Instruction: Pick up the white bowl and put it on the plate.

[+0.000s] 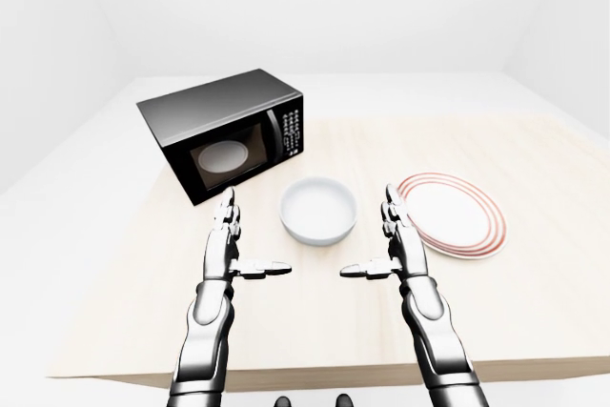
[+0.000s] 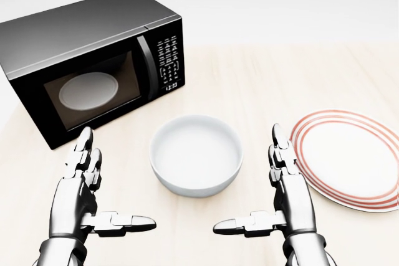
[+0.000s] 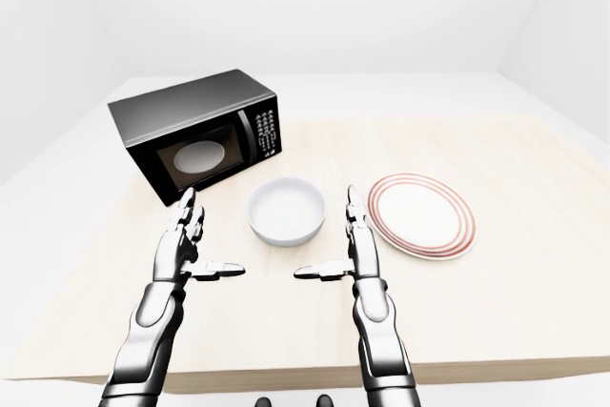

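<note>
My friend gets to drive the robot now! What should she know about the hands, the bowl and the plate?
Left hand: open, empty, low in the head view, left of the bowl.
Right hand: open, empty, between bowl and plate.
White bowl: upright on the table, between the hands, not touched.
Plate: to the right of the bowl, bare.
Microwave: upper left, door shut.
Done: nothing picked up.
Left: grasp the bowl, lift it, set it on the plate.

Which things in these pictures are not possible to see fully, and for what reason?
- Plate: head view, its right rim is cut by the picture edge.
- Microwave: head view, left end cut by the edge; keypad labels too small to read.
- Bowl: underside hidden by its own wall.
- Microwave inside: only a pale disc shows through the dark door.
</note>
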